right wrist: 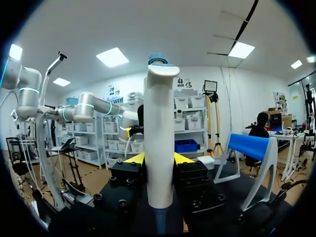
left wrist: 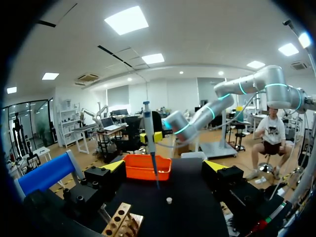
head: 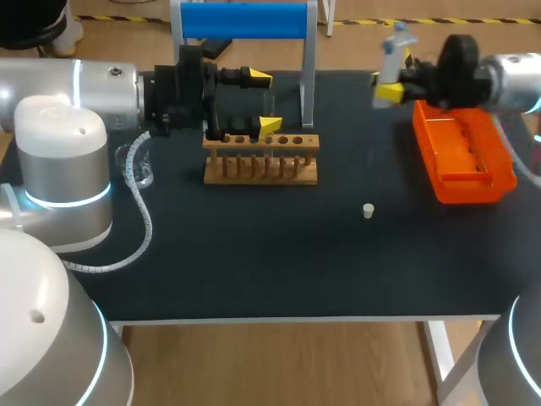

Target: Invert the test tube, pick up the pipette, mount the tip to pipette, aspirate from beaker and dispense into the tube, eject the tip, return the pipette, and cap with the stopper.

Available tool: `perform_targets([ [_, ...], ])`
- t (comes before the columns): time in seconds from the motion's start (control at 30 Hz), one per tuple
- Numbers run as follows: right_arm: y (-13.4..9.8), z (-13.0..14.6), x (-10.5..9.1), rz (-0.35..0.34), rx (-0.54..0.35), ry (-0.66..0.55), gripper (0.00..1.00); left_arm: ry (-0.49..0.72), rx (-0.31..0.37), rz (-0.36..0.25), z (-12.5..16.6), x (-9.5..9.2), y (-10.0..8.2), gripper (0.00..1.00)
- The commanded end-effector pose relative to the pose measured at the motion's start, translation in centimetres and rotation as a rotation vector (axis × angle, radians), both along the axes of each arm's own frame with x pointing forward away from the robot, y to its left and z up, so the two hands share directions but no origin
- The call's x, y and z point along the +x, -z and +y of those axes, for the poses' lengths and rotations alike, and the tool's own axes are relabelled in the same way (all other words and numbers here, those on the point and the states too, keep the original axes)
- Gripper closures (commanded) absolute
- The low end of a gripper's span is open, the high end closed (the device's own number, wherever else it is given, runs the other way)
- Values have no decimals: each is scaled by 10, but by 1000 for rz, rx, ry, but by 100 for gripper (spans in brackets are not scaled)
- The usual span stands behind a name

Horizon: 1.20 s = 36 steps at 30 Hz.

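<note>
- R gripper [right wrist: 159, 159]: both yellow-tipped fingers are clamped on the pipette [right wrist: 159, 143], one on each side of its body. I see the pipette upright, its rounded head above the fingers.
- Pipette body: smooth white plastic, a thick cylinder. From the L wrist cam it's a slim pale-blue stick [left wrist: 149, 138] that tapers to a thin dark point.
- Head cam: the R gripper [head: 396, 78] holds the pipette [head: 394, 51] at the table's far right, just off the far end of the orange tray [head: 461, 182].
- L gripper [head: 264, 101]: fingers spread wide, gripping nothing. It sits over the far side of the rack [head: 260, 161].
- Test tube [head: 269, 108]: faint clear glass, upright at the rack, in the gap btw the two yellow tips. Can't tell if either tip touches it.
- Rack: bare wood, a row of round holes on top, dowel legs below.
- Stopper [head: 368, 211]: small, pale, stubby plug, alone on the black matte table [head: 254, 254], well apart from both grippers. On the L wrist cam it lies ahead of the open fingers [left wrist: 169, 200].
- Beaker [head: 139, 165]: clear glass, at the table's left, beside my L arm.
- Tray: glossy orange plastic, rectangular, low walls.
</note>
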State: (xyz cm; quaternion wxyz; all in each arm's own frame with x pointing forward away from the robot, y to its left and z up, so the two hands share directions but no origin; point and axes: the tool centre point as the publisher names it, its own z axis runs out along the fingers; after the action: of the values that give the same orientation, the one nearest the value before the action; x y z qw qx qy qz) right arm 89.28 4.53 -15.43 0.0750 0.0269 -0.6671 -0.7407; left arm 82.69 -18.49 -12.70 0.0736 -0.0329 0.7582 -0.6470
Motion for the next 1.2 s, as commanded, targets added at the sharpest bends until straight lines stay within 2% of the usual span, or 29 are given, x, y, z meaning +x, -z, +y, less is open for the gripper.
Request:
perform_targets([
  [0.03, 6, -34, 10, -3, 5, -36, 100, -2, -1, 0, 0, -1, 0, 0],
  [0.6, 6, -34, 10, -3, 5, -36, 100, -2, -1, 0, 0, -1, 0, 0],
  [0.77, -24, -62, 5, 6, 47, -52, 100, -2, -1, 0, 0, -1, 0, 0],
  [0.9, -37, -88, 4, 14, 62, -55, 100, -2, -1, 0, 0, -1, 0, 0],
  [1.07, -45, -120, 1, -25, 31, -112, 100, -2, -1, 0, 0, -1, 0, 0],
  [1.2, -41, -147, 5, -47, 3, -140, 100, -2, -1, 0, 0, -1, 0, 0],
])
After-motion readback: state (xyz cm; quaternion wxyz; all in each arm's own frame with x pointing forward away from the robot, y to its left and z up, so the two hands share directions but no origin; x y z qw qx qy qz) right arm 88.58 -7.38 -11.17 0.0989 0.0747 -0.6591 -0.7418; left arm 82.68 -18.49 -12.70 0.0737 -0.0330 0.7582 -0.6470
